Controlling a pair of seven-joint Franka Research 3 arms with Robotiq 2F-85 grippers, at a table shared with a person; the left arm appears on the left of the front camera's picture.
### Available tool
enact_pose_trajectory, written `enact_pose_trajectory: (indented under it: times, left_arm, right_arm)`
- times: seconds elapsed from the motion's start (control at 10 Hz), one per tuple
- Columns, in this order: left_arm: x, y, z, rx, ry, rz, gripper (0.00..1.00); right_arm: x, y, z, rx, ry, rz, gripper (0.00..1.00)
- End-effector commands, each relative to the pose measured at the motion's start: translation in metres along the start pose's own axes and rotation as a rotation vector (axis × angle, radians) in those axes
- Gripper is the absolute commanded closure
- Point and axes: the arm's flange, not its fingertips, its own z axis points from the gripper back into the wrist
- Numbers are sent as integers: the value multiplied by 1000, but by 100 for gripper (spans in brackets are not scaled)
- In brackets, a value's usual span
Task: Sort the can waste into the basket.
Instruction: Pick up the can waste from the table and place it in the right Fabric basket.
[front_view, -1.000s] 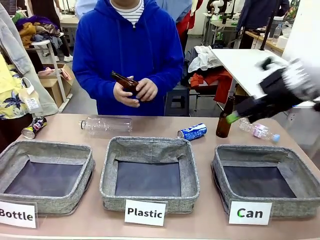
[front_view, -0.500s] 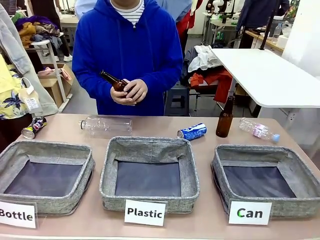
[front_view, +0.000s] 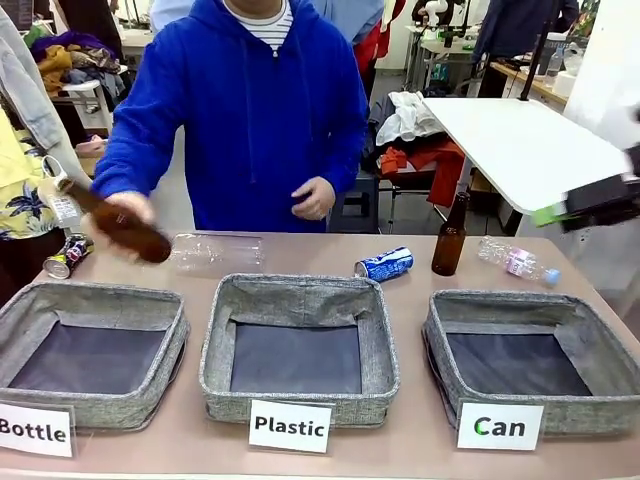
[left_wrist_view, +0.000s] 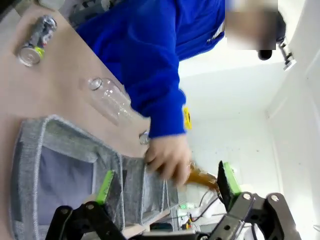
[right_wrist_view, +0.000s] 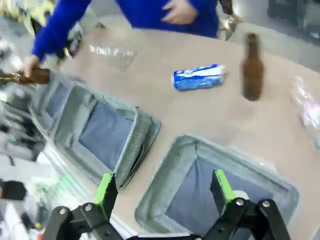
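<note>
The left gripper (left_wrist_view: 166, 182) and right gripper (right_wrist_view: 163, 186) both hang wide open with nothing in them, likely ready to grab, as the blue can (front_view: 384, 264) lies on the table (front_view: 310, 258) near the empty Can basket (front_view: 510, 303) and the crushed can (front_view: 68, 254) sits far left.

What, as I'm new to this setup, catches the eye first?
The person in a blue hoodie across the table, holding a brown bottle out toward its left end. Then three grey baskets in a row in front, the Can basket at the right, and a blue can lying behind the middle basket.
</note>
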Motion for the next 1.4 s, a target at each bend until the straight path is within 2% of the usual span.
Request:
enact_pose_trajectory:
  times: [0.0, 0.2, 0.3, 0.4, 0.5, 0.6, 0.7, 0.8, 0.9, 1.1, 1.2, 1.3]
  left_arm:
    - [-9, -53, 78, -97, -109, -37, 0]
    - [-10, -68, 143, -254, -192, 6, 0]
    - [-11, -67, 186, -453, -163, 69, 0]
    - [-7, -65, 202, -493, -193, 86, 0]
    - [-8, -59, 218, -535, -200, 101, 0]
    - [-11, -53, 228, -539, -215, 105, 0]
    - [-15, -51, 231, -544, -221, 110, 0]
    - [-11, -50, 227, -538, -220, 107, 0]
    - [-11, -51, 225, -522, -227, 105, 0]
    - [-9, -57, 206, -490, -223, 92, 0]
    - [-9, -64, 188, -477, -162, 81, 0]
    - [-11, -72, 167, -432, -88, 62, 0]
  right_arm:
    - [21, 29, -76, -100, 135, 241, 0]
    - [45, 51, -136, -127, 233, 510, 0]
    - [60, 59, -171, -176, 211, 716, 0]
    - [71, 61, -186, -220, 195, 806, 0]
    - [86, 63, -204, -217, 255, 901, 0]
    - [93, 63, -218, -124, 462, 959, 0]
    - [99, 59, -227, -73, 552, 951, 0]
    - [107, 55, -223, -116, 544, 842, 0]
    - [82, 64, -229, -130, 438, 925, 0]
    - [82, 64, -229, -130, 438, 925, 0]
    - [90, 58, -234, -107, 490, 910, 0]
    - [89, 54, -234, 19, 452, 1104, 0]
